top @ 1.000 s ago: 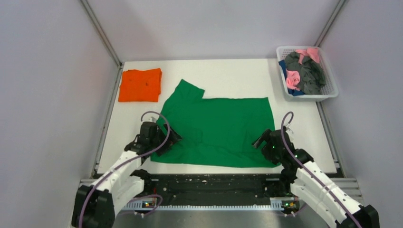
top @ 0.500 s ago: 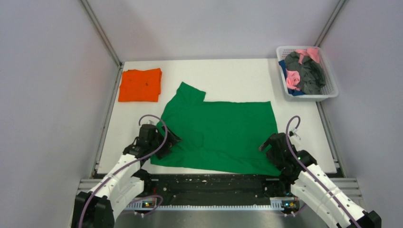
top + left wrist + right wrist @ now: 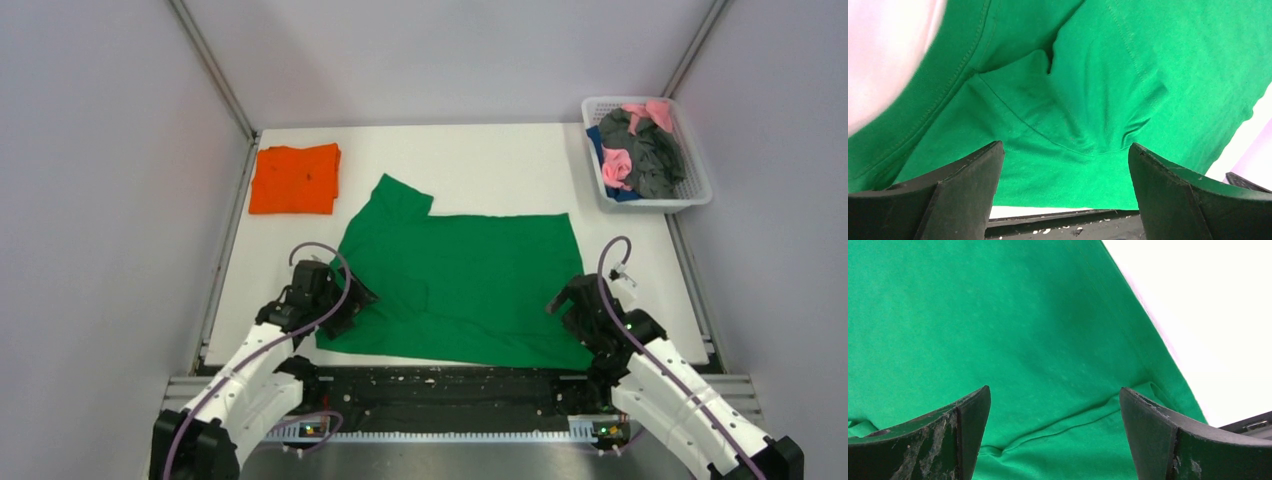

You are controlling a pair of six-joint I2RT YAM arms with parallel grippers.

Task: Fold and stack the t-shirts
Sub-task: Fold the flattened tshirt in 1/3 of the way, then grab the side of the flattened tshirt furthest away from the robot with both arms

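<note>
The green t-shirt lies spread flat in the middle of the white table, one sleeve pointing to the far left. The orange t-shirt lies folded at the far left corner. My left gripper is open over the green shirt's near left corner; the left wrist view shows green cloth with a wrinkled sleeve seam between the spread fingers. My right gripper is open over the near right corner; the right wrist view shows the shirt's hem between the fingers. Neither holds cloth.
A white basket at the far right holds pink, dark grey and blue garments. The table's near edge and a black rail run just below the green shirt. Grey walls stand on both sides.
Both grippers drew back toward the near edge and the green shirt slid nearer with them. In the last half second little moved.
</note>
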